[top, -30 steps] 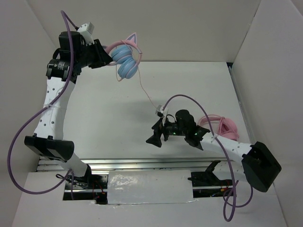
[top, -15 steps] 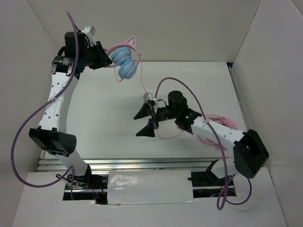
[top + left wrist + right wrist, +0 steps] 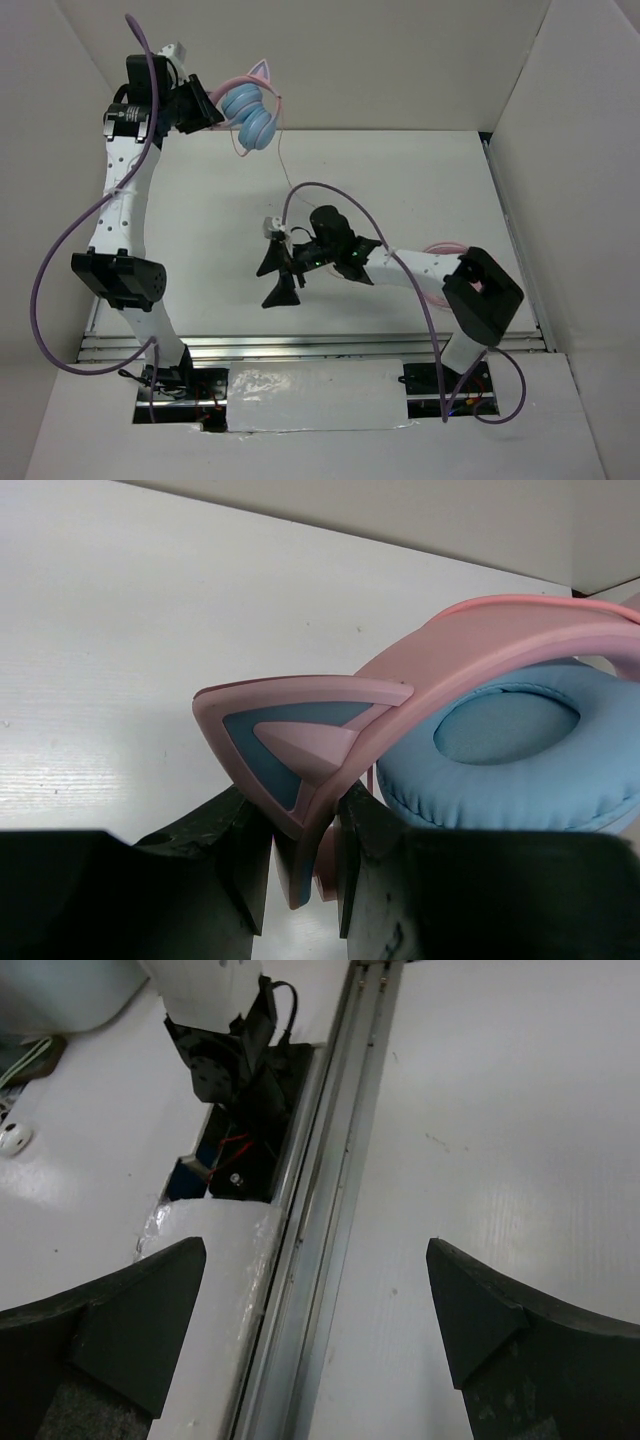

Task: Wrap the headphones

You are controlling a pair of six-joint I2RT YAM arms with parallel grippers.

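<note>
Pink headband, clamped right in my left gripper (image 3: 208, 110), so that one's closed on the headphones (image 3: 250, 112). From the top camera they sit in the upper left of the frame, lifted off the white table (image 3: 400, 180), the two light blue earcups stacked together and a little cat ear poking up off the band.

On my left wrist cam it's tight: both fingers (image 3: 240, 855) squeeze the band just beside a pink ear with a blue inside, and one blue earcup fills the right side of the frame.

The thin pink cable (image 3: 279, 150) hangs from the headphones and trails toward the middle of the frame. I lose it near my right arm, so I can't tell where it ends.

My right gripper (image 3: 275, 278) is at centre frame, well above the table, jaws spread wide with nothing between them. Its wrist cam just shows both fingers (image 3: 110, 1330) at the bottom corners, with the metal rail (image 3: 325, 1210) and my left arm's base (image 3: 225, 1050) beyond.

Something pink peeks out from behind my right arm, right of centre.
</note>
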